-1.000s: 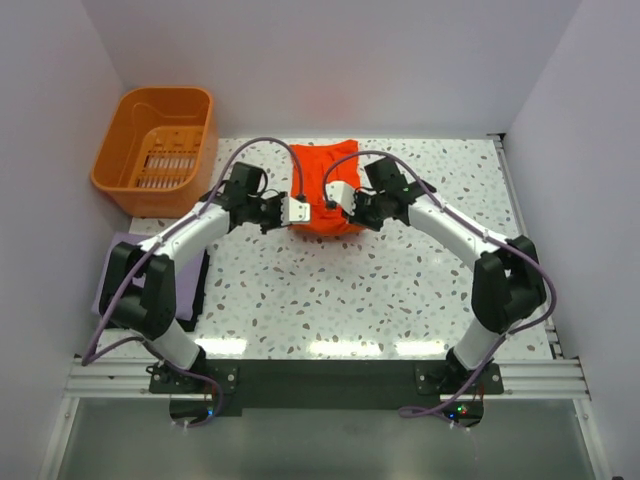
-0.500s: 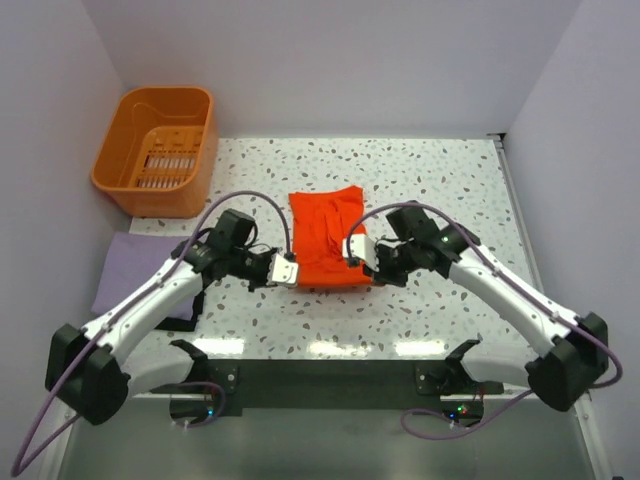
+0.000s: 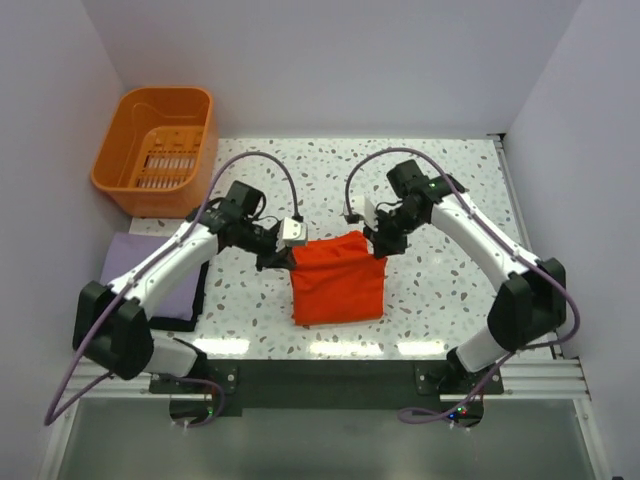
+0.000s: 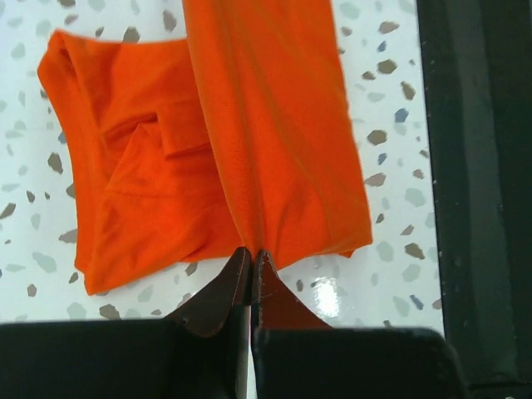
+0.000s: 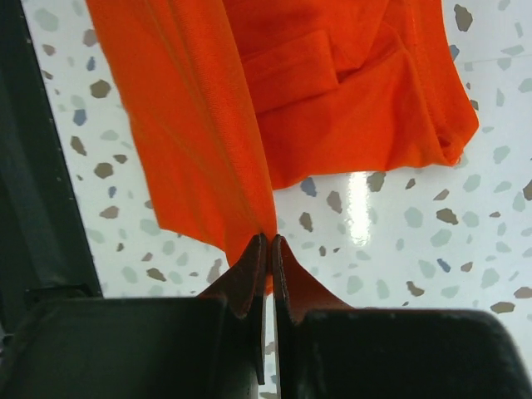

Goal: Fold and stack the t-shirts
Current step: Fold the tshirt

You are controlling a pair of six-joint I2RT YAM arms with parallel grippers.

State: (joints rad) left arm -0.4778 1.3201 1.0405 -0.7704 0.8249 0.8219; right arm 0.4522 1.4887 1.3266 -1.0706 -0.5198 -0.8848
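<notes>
Top external | left gripper [image 3: 288, 261] and right gripper [image 3: 379, 247] each pinch orange-red t-shirt [image 3: 338, 288] far corners | cloth spans between

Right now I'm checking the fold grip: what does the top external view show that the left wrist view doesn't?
Only top external: the right gripper, the orange basket, and the lavender t-shirt at the table's left edge.
Only left wrist: the left gripper seen close, pinched shut on the orange-red t-shirt, with its creased lower layer lying flat.
Both: that t-shirt and the speckled table.
</notes>
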